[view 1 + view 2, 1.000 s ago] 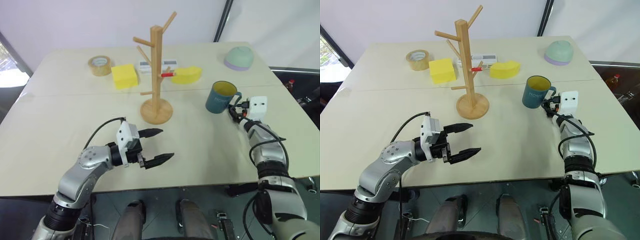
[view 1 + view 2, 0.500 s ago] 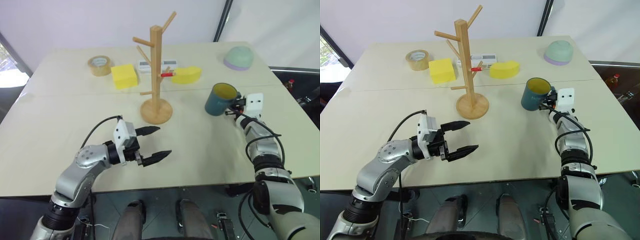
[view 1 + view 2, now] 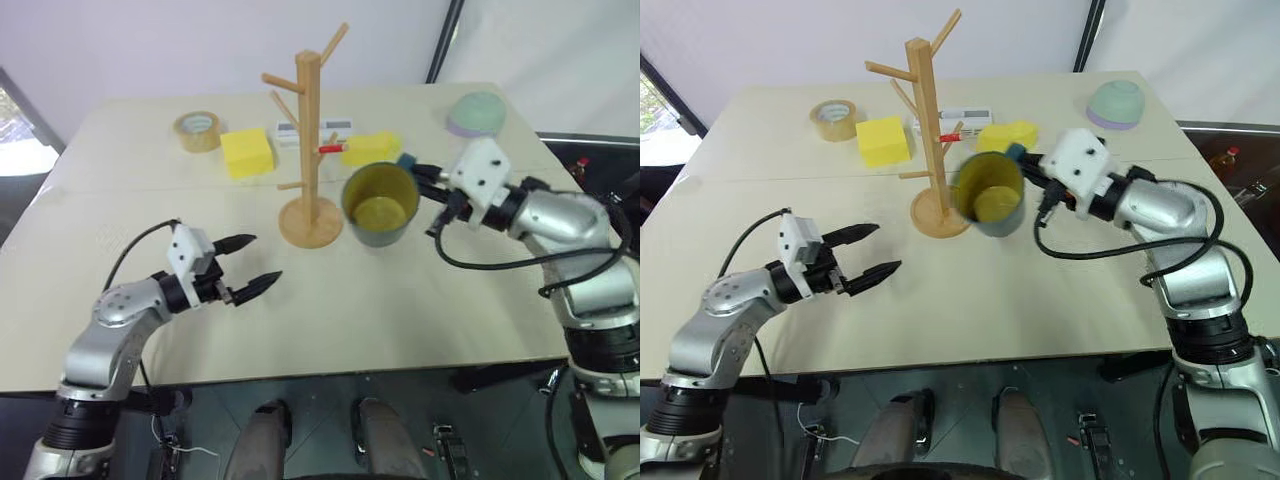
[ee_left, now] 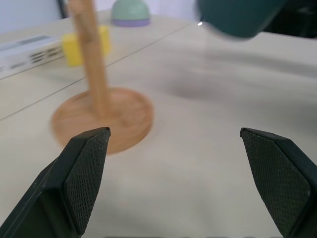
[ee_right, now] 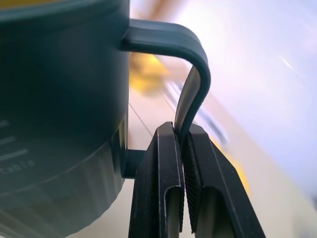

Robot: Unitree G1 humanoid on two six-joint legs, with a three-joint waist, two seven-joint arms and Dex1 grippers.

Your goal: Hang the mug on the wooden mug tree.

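The teal mug (image 3: 380, 205) with its yellow inside hangs in the air just right of the wooden mug tree (image 3: 312, 140), tipped so its mouth faces me. My right gripper (image 3: 416, 172) is shut on the mug's loop handle (image 5: 190, 64), its two fingers (image 5: 161, 188) pinching the lower part of the loop. The tree stands upright on its round base (image 3: 312, 222) in the middle of the table. My left gripper (image 3: 262, 258) is open and holds nothing, low over the table to the left of and nearer than the base. In the left wrist view the mug's underside (image 4: 237, 17) hovers to the right of the post (image 4: 91, 64).
Behind the tree lie a tape roll (image 3: 198, 130), a yellow sponge block (image 3: 248, 152), a white device (image 3: 330, 127) and a second yellow sponge (image 3: 370, 148). An upturned green-and-lilac bowl (image 3: 477, 113) sits at the far right. Pale table (image 3: 420, 300).
My right gripper shut on the mug's handle, lifted the mug off the table and carried it left to the tree, tipping its mouth toward me. My left arm drew leftward, away from the base.
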